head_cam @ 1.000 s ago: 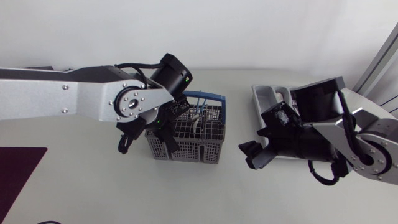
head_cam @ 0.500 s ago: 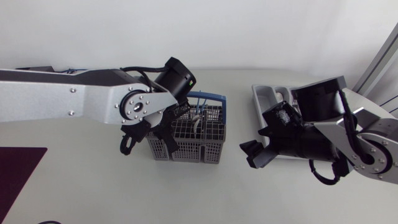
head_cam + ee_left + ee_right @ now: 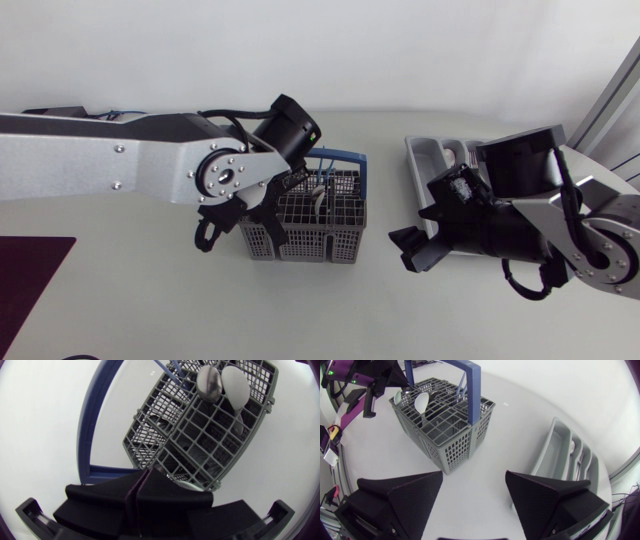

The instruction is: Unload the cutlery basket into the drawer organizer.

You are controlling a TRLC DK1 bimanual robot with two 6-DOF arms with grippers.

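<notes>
The grey cutlery basket [image 3: 318,232] with a blue handle [image 3: 338,155] stands at the table's middle. A metal spoon [image 3: 209,382] and a white spoon [image 3: 235,387] stand in a far compartment; both also show in the right wrist view as spoons [image 3: 422,402]. My left gripper [image 3: 272,218] is over the basket's left end, its fingers [image 3: 165,492] pressed together at the basket's near rim [image 3: 150,460]. I cannot tell whether anything thin is caught between them. My right gripper [image 3: 474,492] hangs open and empty between the basket [image 3: 445,425] and the grey drawer organizer [image 3: 560,455].
The organizer [image 3: 428,158] lies at the right, partly under my right arm, with some cutlery in its far slots. A dark mat [image 3: 30,270] lies at the table's left edge. Bare tabletop lies in front of the basket.
My left gripper has shut its fingers at the basket's left end while the arm shifted a little to the right. The right arm has barely moved.
</notes>
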